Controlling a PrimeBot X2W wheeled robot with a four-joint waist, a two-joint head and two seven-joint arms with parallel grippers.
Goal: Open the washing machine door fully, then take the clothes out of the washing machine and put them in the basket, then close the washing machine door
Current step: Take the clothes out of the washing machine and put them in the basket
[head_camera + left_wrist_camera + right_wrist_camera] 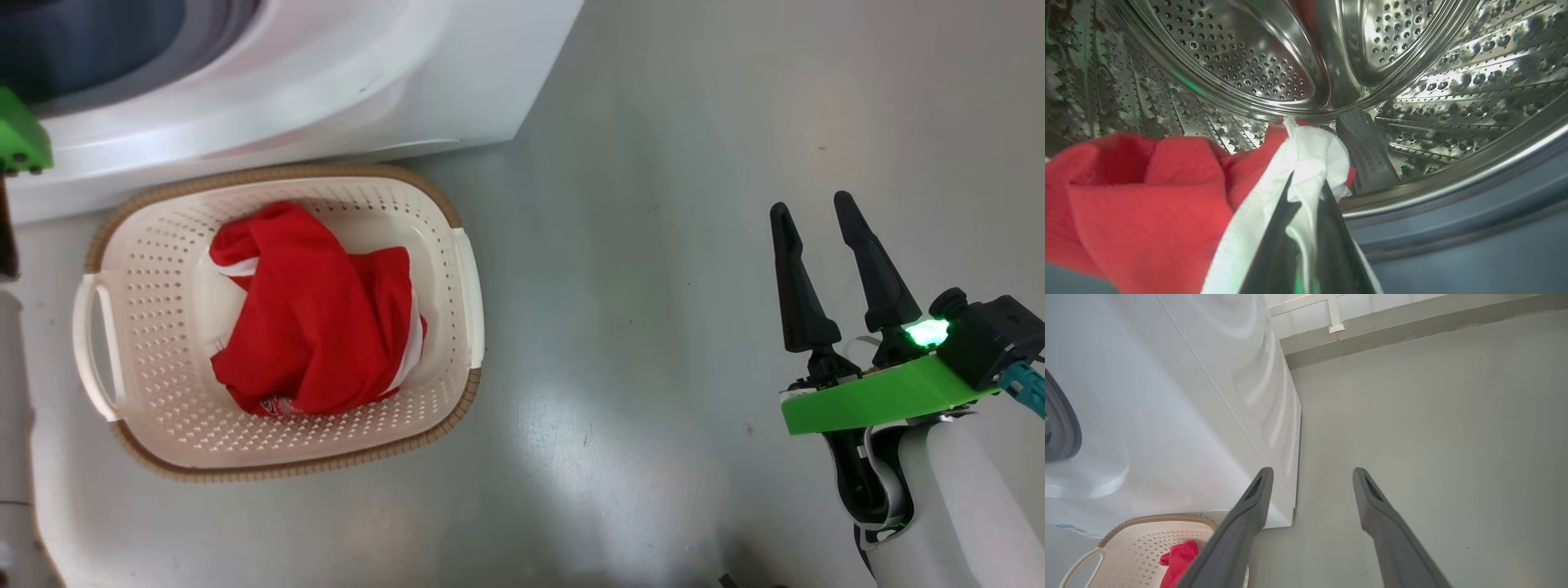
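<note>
My left gripper (1308,181) pinches the red-and-white fabric garment (1147,196) inside the perforated steel drum (1241,61). My right gripper (810,204) hangs spread.

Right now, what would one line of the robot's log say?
left gripper: shut on red-and-white garment in drum | right gripper: open, empty | basket: red clothes inside

The basket (147,359) before the washing machine (457,82) holds clothes (314,310), with more in the drum (1229,53).
</note>
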